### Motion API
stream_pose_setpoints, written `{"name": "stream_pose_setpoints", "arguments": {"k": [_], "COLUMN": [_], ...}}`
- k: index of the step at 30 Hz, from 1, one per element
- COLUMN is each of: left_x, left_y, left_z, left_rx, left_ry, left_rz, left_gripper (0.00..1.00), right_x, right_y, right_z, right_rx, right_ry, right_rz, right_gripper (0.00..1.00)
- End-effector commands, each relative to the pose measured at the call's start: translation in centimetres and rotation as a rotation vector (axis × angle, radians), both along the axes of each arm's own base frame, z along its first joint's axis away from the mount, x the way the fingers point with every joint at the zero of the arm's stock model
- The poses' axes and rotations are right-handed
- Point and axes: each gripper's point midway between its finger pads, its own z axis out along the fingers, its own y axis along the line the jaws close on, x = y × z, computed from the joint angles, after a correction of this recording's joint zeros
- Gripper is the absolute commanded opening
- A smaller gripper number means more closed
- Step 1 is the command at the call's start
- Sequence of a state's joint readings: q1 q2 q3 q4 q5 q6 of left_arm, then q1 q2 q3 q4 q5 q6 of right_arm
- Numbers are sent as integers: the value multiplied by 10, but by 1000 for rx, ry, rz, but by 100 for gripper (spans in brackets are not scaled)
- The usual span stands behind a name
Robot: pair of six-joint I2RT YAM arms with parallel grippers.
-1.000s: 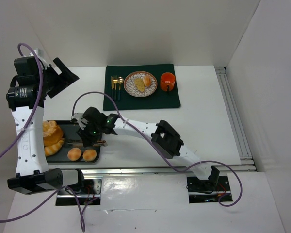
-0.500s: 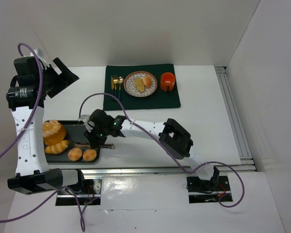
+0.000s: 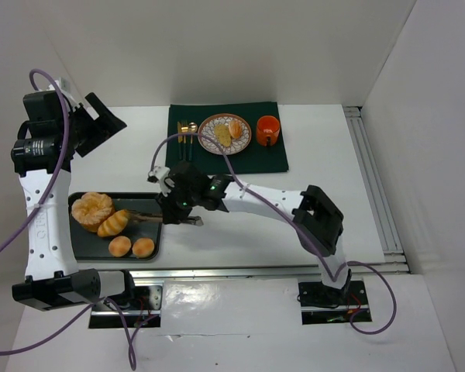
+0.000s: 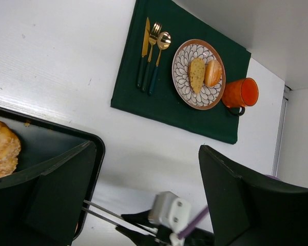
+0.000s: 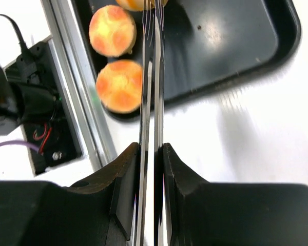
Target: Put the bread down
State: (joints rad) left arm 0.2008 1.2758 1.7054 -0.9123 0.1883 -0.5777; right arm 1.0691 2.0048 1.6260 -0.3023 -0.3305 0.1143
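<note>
A long bread roll [image 3: 112, 223] is held up over the black tray [image 3: 145, 206] at the tips of thin metal tongs [image 3: 149, 218]. My right gripper [image 3: 175, 214] is shut on the tongs' handles [image 5: 153, 154] just past the tray's right edge. In the right wrist view the roll [image 5: 141, 3] shows only at the top edge, between the tong tips. A patterned plate [image 3: 225, 133] on the green mat [image 3: 256, 159] holds two bread pieces. My left gripper [image 3: 101, 124] hangs open and empty high at the far left, also in its own view [image 4: 146, 148].
A big round loaf [image 3: 91, 209] and two small round buns [image 3: 131, 246] share the tray. An orange cup [image 3: 268, 130] and gold cutlery [image 3: 187, 133] flank the plate. The right arm's purple cable loops over the mat. A rail runs along the table's near edge.
My right gripper moved right and farther back with the tongs. The long roll came along from the tray's left front toward its middle. The left arm has not moved.
</note>
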Motion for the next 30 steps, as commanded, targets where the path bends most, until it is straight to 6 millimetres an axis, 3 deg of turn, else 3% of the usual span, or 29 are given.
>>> {"name": "stream_pose_setpoints", "arguments": {"k": [1,2,3,5,7,9,10,12,16,23,24,28,30], "left_x": [4,4,4,7,7,7,7,7,7,7,7,9,9], "left_y": [1,1,1,1,1,1,1,1,1,1,1,1,1], "left_z": [8,8,8,9,9,9,9,9,9,9,9,6,6], "left_rx": [18,18,18,18,18,10,10,10,2,2,2,0,-8], "left_ry": [-41,-41,-41,-41,-41,-40,-40,-40,-40,-40,-40,-31,-30], "left_rz": [-8,-8,-8,-8,-8,-3,-3,-3,2,2,2,2,6], "left_gripper": [95,95,95,95,95,95,95,95,95,95,95,95,95], "right_x": [4,1,5,5,12,12,16,20,38,119,137,176,196], "right_y": [-10,-15,-21,-31,-40,-45,-50,-57,-79,-157,-176,-205,-218], "right_z": [52,47,57,56,70,73,84,81,100,132,132,144,135], "right_rx": [104,98,111,110,144,163,182,165,179,178,165,205,191], "right_ry": [-74,-63,-76,-67,-83,-101,-112,-110,-147,-254,-269,-295,-287], "right_rz": [-38,-43,-60,-75,-108,-119,-131,-149,-226,-563,-630,-780,-843], "right_gripper": [0,0,0,0,0,0,0,0,0,0,0,0,0]}}
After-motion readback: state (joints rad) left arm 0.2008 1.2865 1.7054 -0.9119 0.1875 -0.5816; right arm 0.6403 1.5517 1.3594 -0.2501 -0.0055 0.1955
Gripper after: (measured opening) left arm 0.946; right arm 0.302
